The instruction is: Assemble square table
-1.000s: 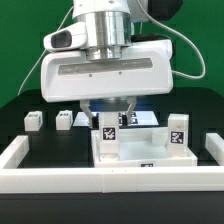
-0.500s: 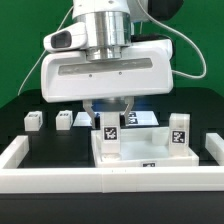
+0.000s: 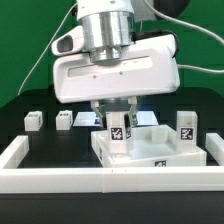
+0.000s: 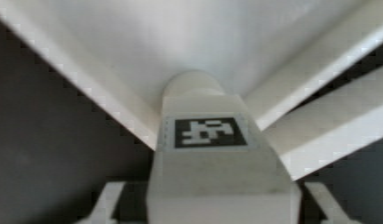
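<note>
My gripper (image 3: 117, 116) is shut on a white table leg (image 3: 118, 132) with a black-and-white tag. It holds the leg upright over the near-left corner of the white square table top (image 3: 150, 152); whether the leg touches the top I cannot tell. A second tagged leg (image 3: 185, 128) stands at the top's corner on the exterior view's right. In the wrist view the held leg (image 4: 207, 110) fills the middle between my fingers (image 4: 117, 205), with the top's white rim (image 4: 90, 50) behind it.
Two small white legs (image 3: 33, 120) (image 3: 65, 120) lie on the black table at the exterior view's left. A long white border wall (image 3: 60, 180) runs along the front and up both sides. A flat white sheet (image 3: 86, 118) lies behind the gripper.
The gripper has moved toward the exterior view's right with the leg in it. The table top and the leg standing on it have shifted slightly right too.
</note>
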Controlling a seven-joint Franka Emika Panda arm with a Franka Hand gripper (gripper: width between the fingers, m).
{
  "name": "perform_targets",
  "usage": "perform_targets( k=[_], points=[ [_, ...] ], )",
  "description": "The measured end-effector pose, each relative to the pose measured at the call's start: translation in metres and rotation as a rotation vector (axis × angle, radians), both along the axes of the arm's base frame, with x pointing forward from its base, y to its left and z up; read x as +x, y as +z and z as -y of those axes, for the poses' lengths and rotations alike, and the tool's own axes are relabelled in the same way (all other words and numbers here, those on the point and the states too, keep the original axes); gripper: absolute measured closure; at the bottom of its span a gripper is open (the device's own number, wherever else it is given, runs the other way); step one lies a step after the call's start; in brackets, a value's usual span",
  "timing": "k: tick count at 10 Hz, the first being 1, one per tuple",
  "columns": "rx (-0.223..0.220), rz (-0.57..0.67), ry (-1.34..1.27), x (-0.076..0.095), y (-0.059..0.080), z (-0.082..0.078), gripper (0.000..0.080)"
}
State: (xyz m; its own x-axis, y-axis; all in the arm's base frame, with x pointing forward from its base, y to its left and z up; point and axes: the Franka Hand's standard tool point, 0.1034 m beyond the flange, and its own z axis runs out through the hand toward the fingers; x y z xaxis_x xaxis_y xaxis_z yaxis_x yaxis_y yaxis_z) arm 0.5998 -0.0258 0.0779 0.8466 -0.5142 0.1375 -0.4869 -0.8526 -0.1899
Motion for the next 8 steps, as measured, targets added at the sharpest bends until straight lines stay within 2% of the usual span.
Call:
perform_targets(
  k=[2,5,8],
  points=[
    [0.071,-0.011,-0.237,0.001,-0.001,-0.010,0.0508],
    [0.142,-0.018,-0.489,0.006,-0.001,-0.022,0.0506],
    [0.193,-0.049,-0.716,0.005,-0.001,-0.026,0.0505]
  ],
)
